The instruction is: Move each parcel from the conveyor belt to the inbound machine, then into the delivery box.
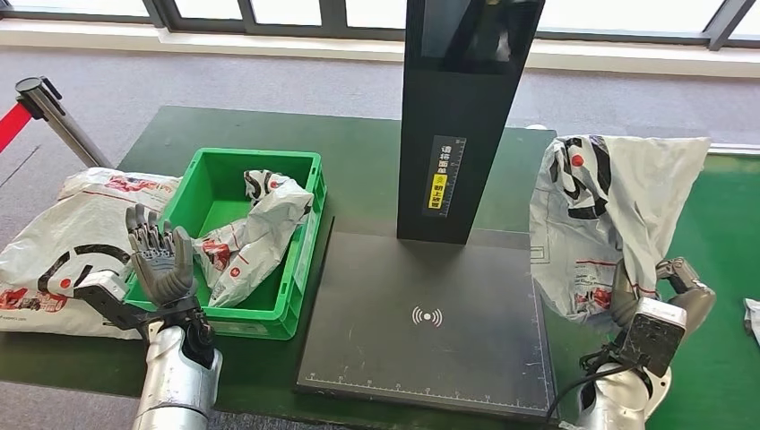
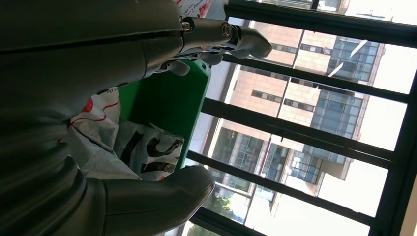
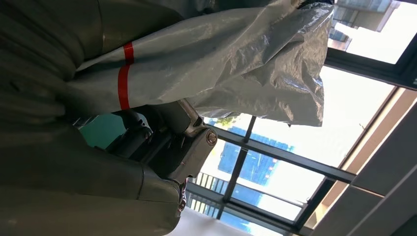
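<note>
My right hand [image 1: 661, 294] grips a grey-white plastic parcel [image 1: 599, 210] with red and black print, holding it upright at the right edge of the black inbound machine's base plate [image 1: 430, 318]. The parcel [image 3: 236, 59] drapes over that hand [image 3: 162, 142] in the right wrist view. My left hand [image 1: 163, 257] is raised with fingers spread and holds nothing, just in front of the green delivery box [image 1: 301, 255]. One parcel [image 1: 254, 237] lies inside the box, also seen as a parcel [image 2: 142, 147] beside the left hand [image 2: 216, 37] in the left wrist view.
A larger parcel [image 1: 67, 233] lies on the table left of the box. The machine's black column [image 1: 466, 116] rises behind the plate. The green conveyor belt [image 1: 721, 269] runs at the right. A stanchion post [image 1: 58, 112] stands at the back left.
</note>
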